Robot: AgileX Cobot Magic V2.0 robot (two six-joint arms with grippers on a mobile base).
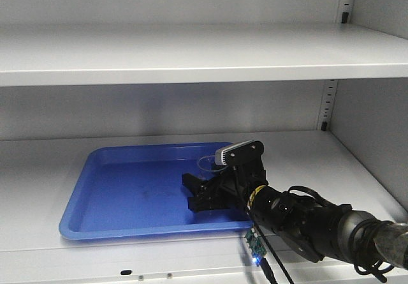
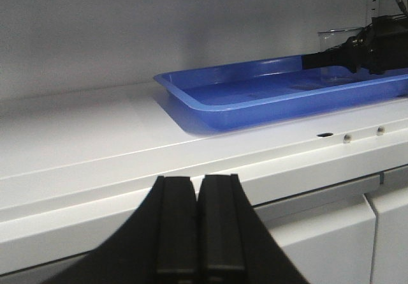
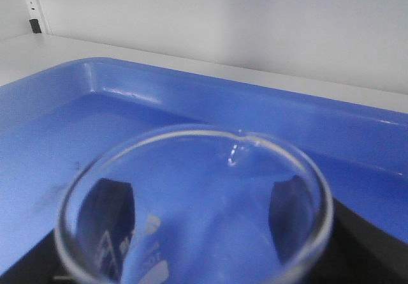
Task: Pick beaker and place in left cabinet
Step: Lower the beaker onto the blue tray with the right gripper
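On the cabinet's (image 1: 191, 54) lower shelf, your right gripper (image 1: 207, 193) is reaching in from the right over a blue tray (image 1: 115, 201), and its black fingers (image 3: 105, 217) are sitting on either side of the beaker (image 1: 209, 164). From the right wrist view you are looking at a slant over the beaker's round rim (image 3: 191, 137), with a small pouring lip at the far side and white printed marks showing faintly through the glass near the bottom left. A dark finger is showing through the glass on each side, so the jaws are bracketing the beaker closely; you cannot tell from these views whether they are pressing on it. The beaker is standing upright inside the tray, near its right end, toward the back rim. In the left wrist view you are seeing it (image 2: 335, 54) far off to the right beside the right arm.

Your left gripper (image 2: 197, 230) is hanging low in front of the shelf edge, well apart from the tray, its two pads pressed together with nothing between them.
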